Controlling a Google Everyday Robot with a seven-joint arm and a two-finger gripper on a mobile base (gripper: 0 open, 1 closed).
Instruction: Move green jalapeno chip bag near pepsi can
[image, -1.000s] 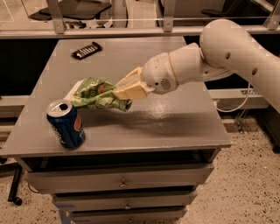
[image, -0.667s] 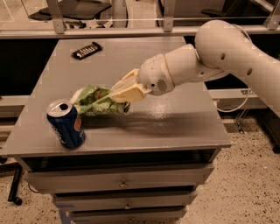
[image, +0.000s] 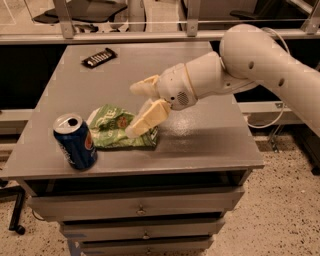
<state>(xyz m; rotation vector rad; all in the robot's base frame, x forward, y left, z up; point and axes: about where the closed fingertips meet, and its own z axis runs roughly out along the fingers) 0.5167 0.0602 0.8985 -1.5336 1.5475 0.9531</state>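
The green jalapeno chip bag (image: 114, 129) lies flat on the grey table (image: 205, 140) near its front left, right beside the pepsi can (image: 76, 142), which stands upright at the front left corner with its silver top showing. My gripper (image: 131, 112) is open just above the bag's right end. One cream finger (image: 145, 86) points left above the bag, and the other (image: 148, 119) hangs over the bag's right side. The jaws hold nothing.
A dark flat candy bar wrapper (image: 99, 57) lies at the table's back left. The table has drawers below its front edge. Chairs and a metal rail stand behind it. My white arm (image: 260, 60) reaches in from the right.
The gripper opened and let the bag go onto the table beside the can. The bag now lies flat.
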